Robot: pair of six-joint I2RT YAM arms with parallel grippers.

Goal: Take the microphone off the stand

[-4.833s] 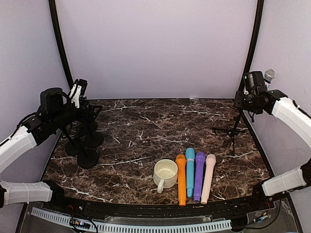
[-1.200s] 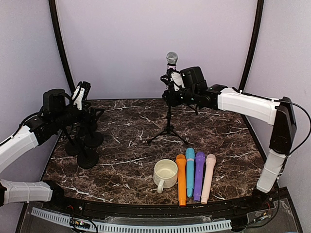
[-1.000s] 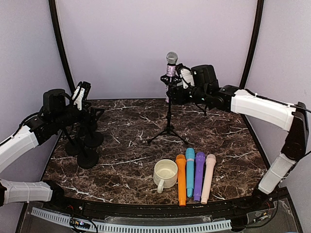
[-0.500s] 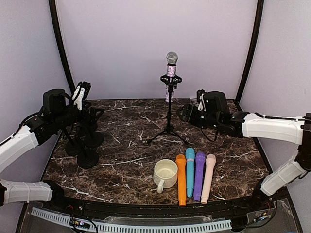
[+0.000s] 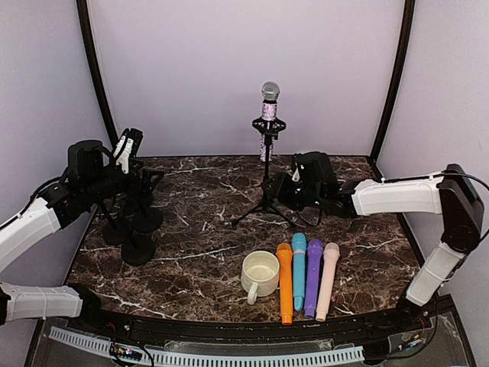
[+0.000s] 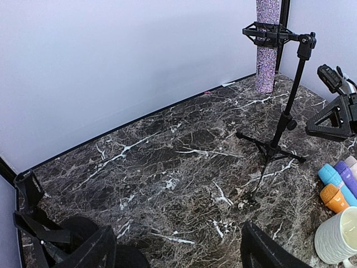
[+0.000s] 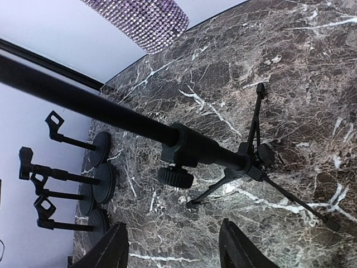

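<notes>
Purple glitter microphone [image 5: 268,112] upright in black stand [image 5: 267,177].

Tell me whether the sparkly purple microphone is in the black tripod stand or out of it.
In. The sparkly purple microphone stands upright, held in the clip atop the black tripod stand.

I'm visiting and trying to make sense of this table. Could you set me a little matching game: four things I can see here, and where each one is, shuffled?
Things:
1. sparkly microphone
2. cream mug
3. orange microphone
4. right gripper

Places:
A. left end of the row of coloured microphones
B. low down, by the pole of the tripod stand
C. clipped upright atop the tripod stand
D. standing just left of the orange microphone

Pairs: 1-C, 2-D, 3-A, 4-B
</notes>
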